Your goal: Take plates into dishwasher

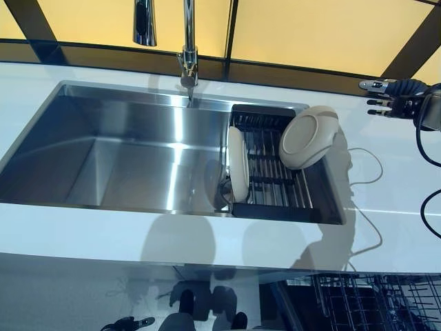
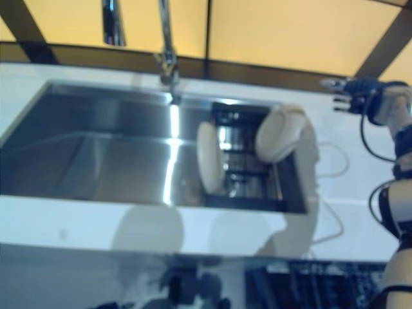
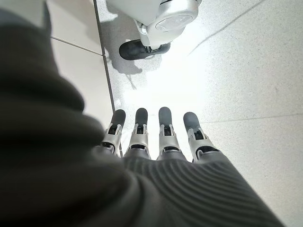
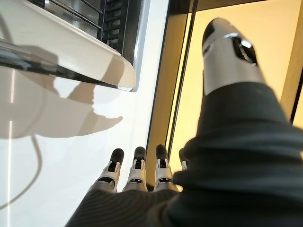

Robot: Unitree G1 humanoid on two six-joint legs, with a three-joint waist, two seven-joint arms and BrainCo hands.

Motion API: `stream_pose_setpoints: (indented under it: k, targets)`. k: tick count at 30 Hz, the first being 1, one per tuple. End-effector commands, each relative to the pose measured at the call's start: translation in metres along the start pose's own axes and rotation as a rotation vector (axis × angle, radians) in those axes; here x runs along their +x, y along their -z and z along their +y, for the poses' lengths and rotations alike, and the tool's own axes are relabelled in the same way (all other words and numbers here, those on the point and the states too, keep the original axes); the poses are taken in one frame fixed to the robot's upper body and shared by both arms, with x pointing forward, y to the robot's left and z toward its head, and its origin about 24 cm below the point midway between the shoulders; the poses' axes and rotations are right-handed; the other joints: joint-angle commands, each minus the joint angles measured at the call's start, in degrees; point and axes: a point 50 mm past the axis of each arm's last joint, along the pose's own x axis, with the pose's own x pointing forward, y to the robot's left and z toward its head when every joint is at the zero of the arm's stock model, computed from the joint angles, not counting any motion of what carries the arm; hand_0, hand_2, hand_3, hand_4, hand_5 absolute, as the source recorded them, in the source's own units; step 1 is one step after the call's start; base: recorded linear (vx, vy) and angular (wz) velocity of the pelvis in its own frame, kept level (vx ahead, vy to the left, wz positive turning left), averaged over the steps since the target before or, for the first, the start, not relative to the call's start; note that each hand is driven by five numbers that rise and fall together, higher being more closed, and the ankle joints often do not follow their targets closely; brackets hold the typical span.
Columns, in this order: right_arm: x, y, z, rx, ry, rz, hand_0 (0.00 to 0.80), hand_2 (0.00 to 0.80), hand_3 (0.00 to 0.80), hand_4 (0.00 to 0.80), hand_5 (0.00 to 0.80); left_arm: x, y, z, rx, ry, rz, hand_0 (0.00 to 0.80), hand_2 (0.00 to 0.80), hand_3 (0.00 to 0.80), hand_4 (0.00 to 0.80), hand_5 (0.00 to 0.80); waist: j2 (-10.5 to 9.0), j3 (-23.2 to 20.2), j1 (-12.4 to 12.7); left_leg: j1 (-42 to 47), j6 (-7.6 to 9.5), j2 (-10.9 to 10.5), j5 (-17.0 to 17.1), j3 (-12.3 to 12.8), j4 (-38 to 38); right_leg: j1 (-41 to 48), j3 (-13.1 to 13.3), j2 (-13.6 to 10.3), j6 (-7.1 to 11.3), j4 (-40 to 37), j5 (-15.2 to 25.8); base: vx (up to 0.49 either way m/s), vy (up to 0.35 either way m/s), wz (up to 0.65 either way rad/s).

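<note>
Nearest us, the dishwasher rack sits below the white counter. Our right hand hovers over the counter, fingers straight, empty. Two plates stand in the sink rack. Our left hand, relaxed, hangs over the floor.

The sink basin lies bare on its left and middle. Its right end is filled by a dark rack, where one plate stands on edge at the rack's left side and another plate leans over the far right corner; the bars between them are open. The tap rises behind the sink's middle. The right hand hovers with straight fingers over bare worktop, right of the rack.
</note>
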Motion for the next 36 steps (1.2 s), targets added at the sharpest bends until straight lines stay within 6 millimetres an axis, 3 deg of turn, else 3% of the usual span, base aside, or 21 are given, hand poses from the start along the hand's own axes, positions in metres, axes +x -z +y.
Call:
stream_pose_setpoints:
  k: [1,18,36]
  targets:
    - [-0.021,-0.042,-0.008,-0.073,0.038,-0.1,0.0,0.0,0.0,0.0,0.0,-0.001,0.007,0.009,0.037,-0.019,0.025,0.0,0.0,0.0,0.0,0.0,-0.47,-2.13,0.74,4.63,-4.21,2.49,-4.08,3.08,-0.12,-2.87,3.83,-2.26,5.03,-0.12,5.23,0.0,0.0,0.0]
    - [-0.011,-0.033,0.004,-0.109,0.011,-0.059,0.0,0.0,0.0,0.0,0.0,-0.001,0.002,0.008,0.015,-0.01,-0.002,0.0,0.0,0.0,0.0,0.0,0.07,1.24,1.42,3.0,-4.2,2.4,-3.69,2.72,-0.12,-4.25,3.74,-2.46,4.88,-0.12,5.49,0.0,0.0,0.0]
    - [-0.01,-0.027,0.002,-0.132,-0.003,-0.049,0.0,0.0,0.0,0.0,0.0,-0.001,-0.005,0.009,0.009,-0.008,-0.031,0.0,0.0,0.0,0.0,0.0,0.44,2.99,1.19,2.62,-4.27,2.44,-3.56,2.79,-0.12,-4.75,3.94,-2.69,4.86,-0.12,5.68,0.0,0.0,0.0]
